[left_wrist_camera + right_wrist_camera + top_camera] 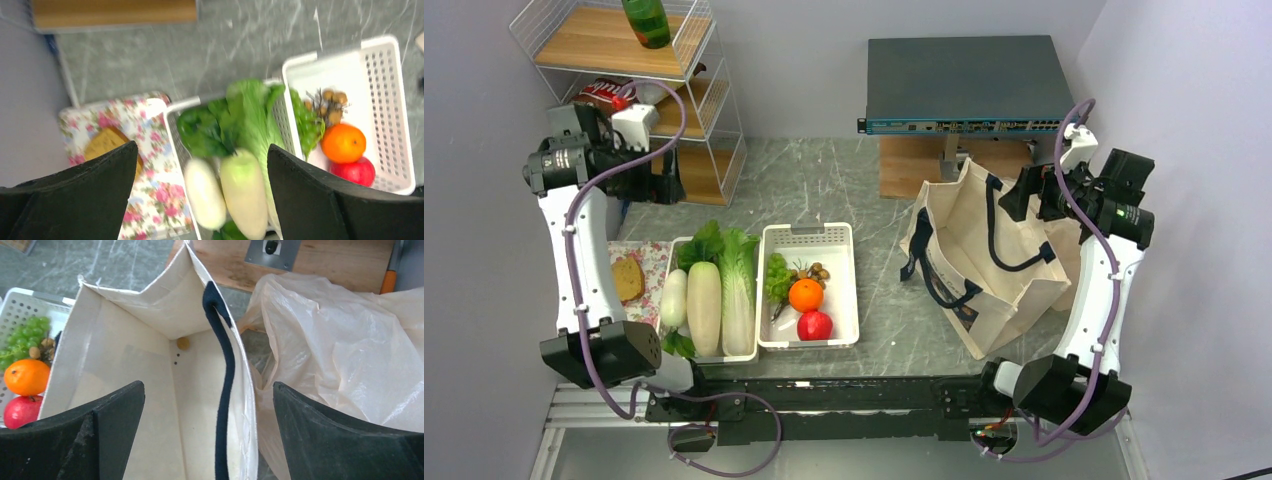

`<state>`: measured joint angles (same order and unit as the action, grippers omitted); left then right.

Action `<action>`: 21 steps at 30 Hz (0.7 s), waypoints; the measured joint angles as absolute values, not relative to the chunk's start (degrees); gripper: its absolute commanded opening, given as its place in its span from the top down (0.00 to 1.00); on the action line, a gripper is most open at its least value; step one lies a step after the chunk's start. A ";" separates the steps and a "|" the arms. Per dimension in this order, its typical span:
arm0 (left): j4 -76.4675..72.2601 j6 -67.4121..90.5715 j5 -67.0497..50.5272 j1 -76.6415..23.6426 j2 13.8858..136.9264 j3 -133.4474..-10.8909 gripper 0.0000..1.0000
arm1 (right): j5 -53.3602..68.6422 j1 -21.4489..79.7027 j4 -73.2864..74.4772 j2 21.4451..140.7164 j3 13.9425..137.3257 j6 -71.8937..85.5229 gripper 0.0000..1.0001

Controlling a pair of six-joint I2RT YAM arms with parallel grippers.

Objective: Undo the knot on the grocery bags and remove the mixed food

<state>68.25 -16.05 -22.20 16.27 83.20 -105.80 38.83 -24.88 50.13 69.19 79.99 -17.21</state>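
The right pincer (207, 387) hangs with its fingers spread wide, holding nothing, straight above the open mouth of the cream canvas tote with dark navy straps (125, 365). Down inside, 1 small round tan piece, probably a nut (183, 343), lies at the tote's floor, ahead of the pincer and slightly toward its left finger, just left of the navy strap (225, 365), which runs lengthwise between the jaws. The thin peach-beige plastic bag (340, 340) slumps just beyond the pincer's right finger, touching the tote; its top looks loose, with no tied knot showing.

The right arm is far nearer to that piece. The left pincer (202, 147), also spread and holding nothing, hovers well apart, behind the left one of the 2 white baskets.

Count:
- 2 bags.
- Left basket (724, 358): 2 white radishes (704, 305) and 1 leafy cabbage (736, 275).
- Right basket (809, 237): 1 orange (805, 295), 1 red apple (814, 325), 1 bunch of green grapes (776, 278) and a few brown nuts (819, 270).
- Floral tray (649, 255): 1 bread slice (628, 279).
- Wire rack (714, 100): 1 green bottle (646, 20) and 1 red snack packet (604, 92).
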 measured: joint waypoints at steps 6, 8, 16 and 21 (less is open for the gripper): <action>71.85 -17.15 -20.62 13.82 79.53 -97.86 0.01 | 40.84 -24.69 50.19 68.12 80.09 -16.34 0.00; 71.46 -17.34 -18.72 9.98 78.65 -97.03 0.01 | 40.80 -24.18 50.85 67.18 79.85 -16.62 0.00; 67.55 -16.67 -11.84 -6.13 78.48 -92.99 0.00 | 35.24 -14.74 55.51 61.47 78.56 -20.01 0.00; 65.41 -15.40 -10.59 -7.70 76.42 -90.78 0.01 | 31.22 -10.85 58.61 58.37 78.63 -20.47 0.00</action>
<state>65.41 -15.40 -10.59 -7.70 76.42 -90.78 31.22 -10.85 58.61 58.37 78.63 -20.47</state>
